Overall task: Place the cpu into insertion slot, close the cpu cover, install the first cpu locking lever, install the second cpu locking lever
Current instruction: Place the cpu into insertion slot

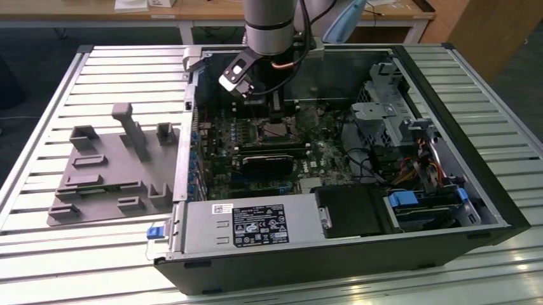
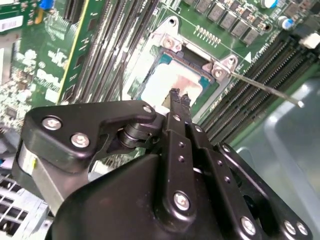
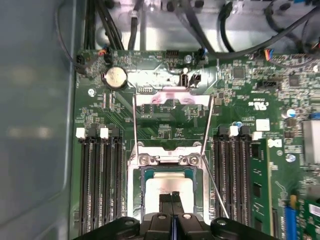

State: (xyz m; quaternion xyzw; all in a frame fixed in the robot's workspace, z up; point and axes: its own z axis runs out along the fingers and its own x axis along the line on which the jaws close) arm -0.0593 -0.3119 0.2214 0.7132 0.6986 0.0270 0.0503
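Open computer case point(image 1: 339, 270) on slatted table point(image 1: 68, 267), grey fixture plate point(image 1: 95, 185) beside

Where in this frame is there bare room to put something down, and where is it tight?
Bare slatted table lies beyond the grey fixture plate, in front of it, and on the exterior view's right of the computer case. Inside the case it is crowded: the gripper stands over the cpu, with cables and drive cage beside.

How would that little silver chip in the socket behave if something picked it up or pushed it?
The cpu looks thin, flat and rigid, so probably stiff and light. Its smooth metal face may be slippery to pinch. Lying flat in the insertion slot, it seems unlikely to roll or tip.
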